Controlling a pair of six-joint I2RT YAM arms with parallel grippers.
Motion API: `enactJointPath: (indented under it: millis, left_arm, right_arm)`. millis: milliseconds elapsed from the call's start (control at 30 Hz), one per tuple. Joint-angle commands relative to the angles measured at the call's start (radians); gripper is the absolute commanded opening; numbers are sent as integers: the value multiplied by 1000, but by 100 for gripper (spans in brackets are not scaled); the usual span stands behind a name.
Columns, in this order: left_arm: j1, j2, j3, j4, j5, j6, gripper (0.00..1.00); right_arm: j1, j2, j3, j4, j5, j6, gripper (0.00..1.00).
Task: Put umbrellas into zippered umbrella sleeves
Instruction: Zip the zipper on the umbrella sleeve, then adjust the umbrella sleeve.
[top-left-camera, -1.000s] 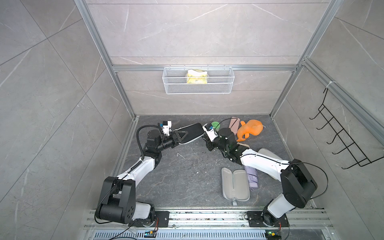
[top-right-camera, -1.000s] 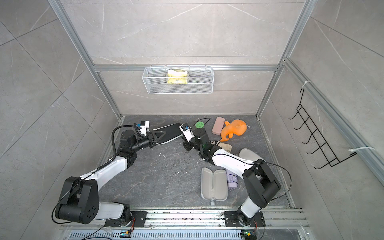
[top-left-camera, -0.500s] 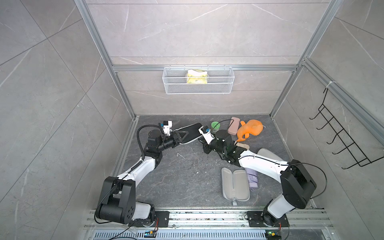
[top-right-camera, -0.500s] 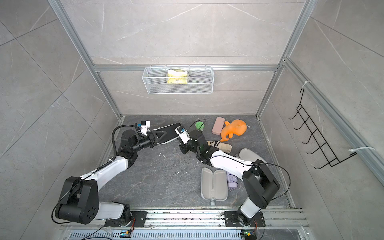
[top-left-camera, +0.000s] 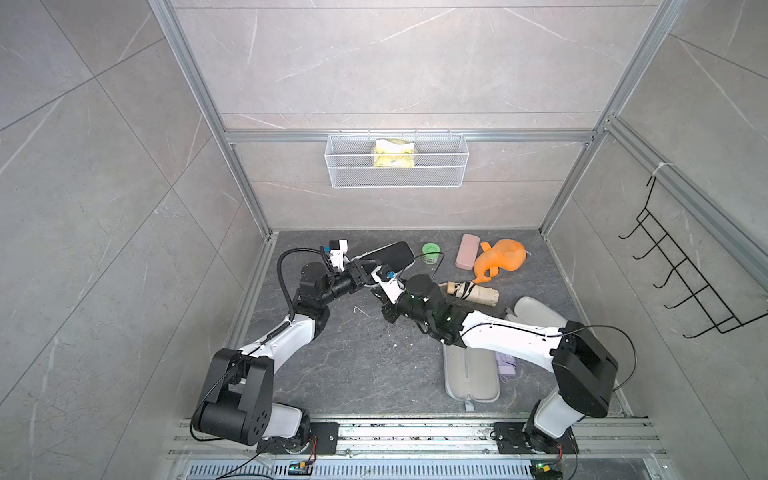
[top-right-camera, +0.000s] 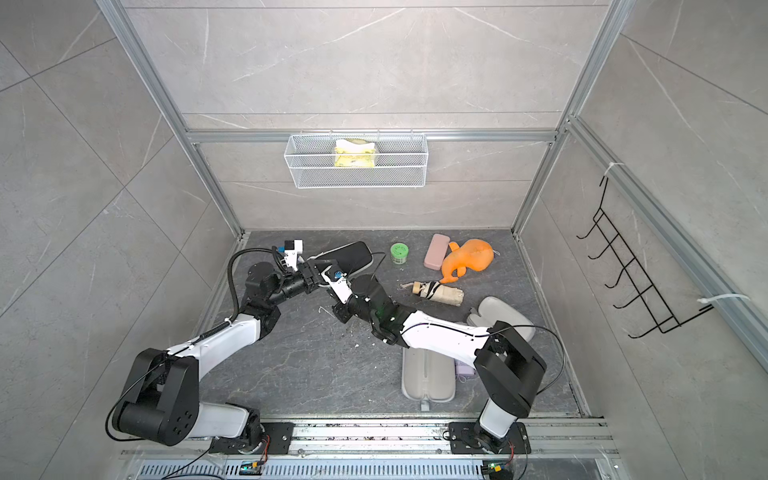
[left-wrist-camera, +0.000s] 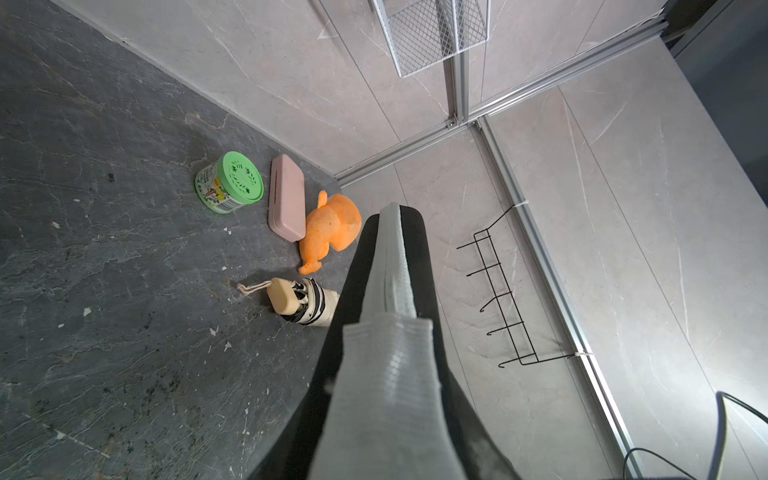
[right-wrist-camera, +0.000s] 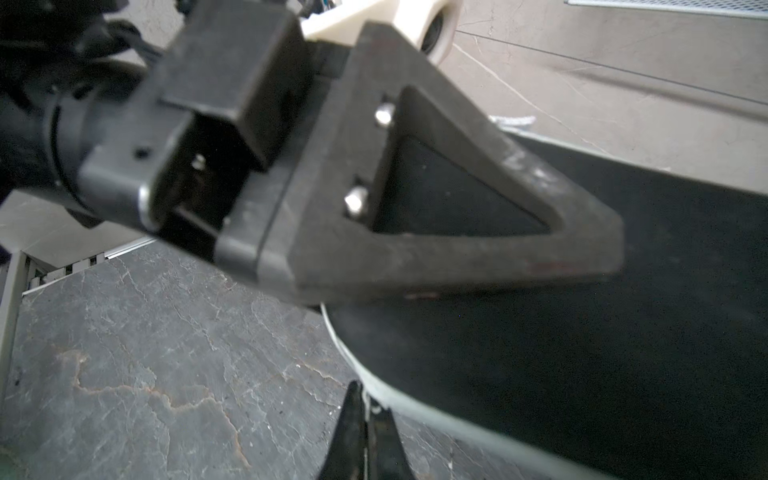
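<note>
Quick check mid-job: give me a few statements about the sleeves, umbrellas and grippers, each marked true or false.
1. The left gripper clamps the black sleeve. True.
2. The beige umbrella is zipped inside a sleeve. False: it lies bare on the floor.
3. The right gripper stands wide open. False: it is shut at the black sleeve's pale edge.
4. An open grey-lined sleeve lies flat on the floor. True.
</note>
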Motion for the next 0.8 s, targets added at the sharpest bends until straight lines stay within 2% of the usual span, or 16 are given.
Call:
enactJointPath:
  millis: [0,33,67,167,233,367,533,767]
  left_arm:
    - [-7,28,11,219,-128,-45,0]
    - [-7,26,6,231,-129,-50,0]
    - [-5,19,-4,245,-139,-57,0]
    - [-1,-13,-28,252,-164,-47,0]
    - [-1,-27,-47,269,-182,-45,0]
    - [-3,-24,-108,380,-253,-81,0]
    - [-55,16,-141,490,-324,-111,0]
    - [-154,52,-120,508,-388,-101,2]
  right_arm:
    - [94,29,58,96,-138,85,0]
    - [94,27,47,116,-121,126,0]
    - [88,15,29,134,-89,165,6]
    - [18,-50,-57,142,-95,291,34]
    - [-54,-107,-132,147,-127,381,47]
    - [-191,-202,-239,177,-211,552,63]
    - [-327,-180,-263,306,-304,796,73]
    - [-350,5,-158,480,-366,977,75]
